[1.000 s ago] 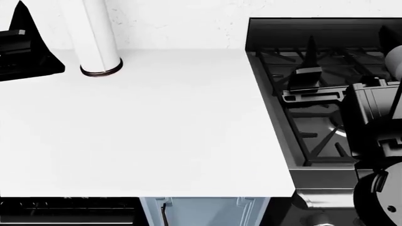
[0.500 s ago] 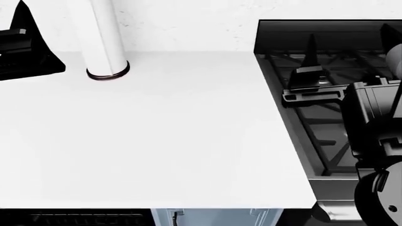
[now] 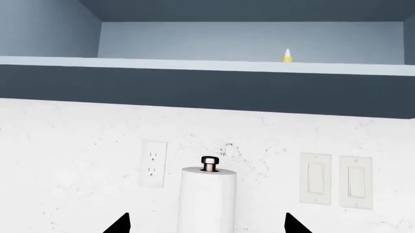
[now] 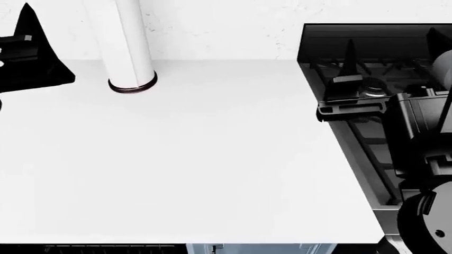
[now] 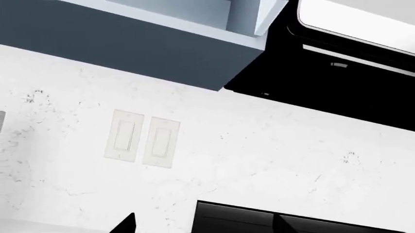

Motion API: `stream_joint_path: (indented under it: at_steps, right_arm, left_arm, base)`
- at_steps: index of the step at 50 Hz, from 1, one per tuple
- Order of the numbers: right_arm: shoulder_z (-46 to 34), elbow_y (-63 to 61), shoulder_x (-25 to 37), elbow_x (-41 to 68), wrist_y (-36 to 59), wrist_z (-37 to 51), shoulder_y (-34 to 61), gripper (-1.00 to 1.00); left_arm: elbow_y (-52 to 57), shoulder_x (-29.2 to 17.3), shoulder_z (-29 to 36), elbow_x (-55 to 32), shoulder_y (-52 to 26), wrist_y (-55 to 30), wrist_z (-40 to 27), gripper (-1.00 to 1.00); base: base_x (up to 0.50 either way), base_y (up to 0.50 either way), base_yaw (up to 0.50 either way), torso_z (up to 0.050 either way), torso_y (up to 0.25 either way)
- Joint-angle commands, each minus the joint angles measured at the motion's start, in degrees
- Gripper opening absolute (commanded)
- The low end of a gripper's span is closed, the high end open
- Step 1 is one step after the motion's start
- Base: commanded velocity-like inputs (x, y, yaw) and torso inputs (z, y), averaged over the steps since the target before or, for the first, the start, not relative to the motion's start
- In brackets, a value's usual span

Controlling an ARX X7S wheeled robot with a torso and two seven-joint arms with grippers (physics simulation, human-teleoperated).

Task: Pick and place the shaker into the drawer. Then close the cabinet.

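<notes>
The shaker does not show anywhere on the white counter (image 4: 198,159). A tiny yellow object with a white tip (image 3: 287,56) stands in the open upper cabinet, too small to identify. The drawer (image 4: 261,248) is a thin pale blue sliver below the counter's front edge; the rest of it is out of view. My left gripper (image 4: 28,53) hovers at the counter's far left; in its wrist view it (image 3: 207,225) is open and empty, facing the wall. My right gripper (image 4: 350,69) hangs over the stove, also open and empty (image 5: 204,225).
A paper towel roll (image 4: 120,37) stands upright at the counter's back left, straight ahead of the left gripper (image 3: 207,194). A black stove (image 4: 367,132) adjoins the counter on the right. The wall holds an outlet (image 3: 153,162) and switches (image 5: 141,138). A black appliance (image 5: 350,73) hangs above the stove.
The head view has shifted: counter, paper towel roll and stove have drifted right and down in the picture, and the drawer sliver has shrunk. Both grippers keep their places in the view.
</notes>
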Motion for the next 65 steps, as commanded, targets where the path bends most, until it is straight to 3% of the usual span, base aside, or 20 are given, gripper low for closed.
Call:
stream_joint_path:
  at_steps: [1, 47, 65]
  right_arm:
    - [-0.15, 0.31, -0.04, -0.61, -0.41, -0.42, -0.35, 1.0]
    - [0.58, -0.12, 0.4, 1.84, -0.38, 1.14, 0.39, 1.0]
    - [0.86, 0.19, 0.43, 1.1, -1.72, 0.6, -1.01, 1.0]
  left_arm:
    - [-0.24, 0.09, 0.29, 0.39, 0.23, 0.01, -0.04, 1.0]
    - [-0.1, -0.56, 0.05, -0.86, -0.41, 0.08, -0.72, 1.0]
    - [-0.31, -0.45, -0.01, -0.21, 0.43, 0.6, -0.29, 1.0]
  base:
    - [0.05, 0.08, 0.0, 0.0, 0.01]
    - [0.09, 0.05, 0.0, 0.0, 0.0]
    - [0.0, -0.15, 0.0, 0.0, 0.0]
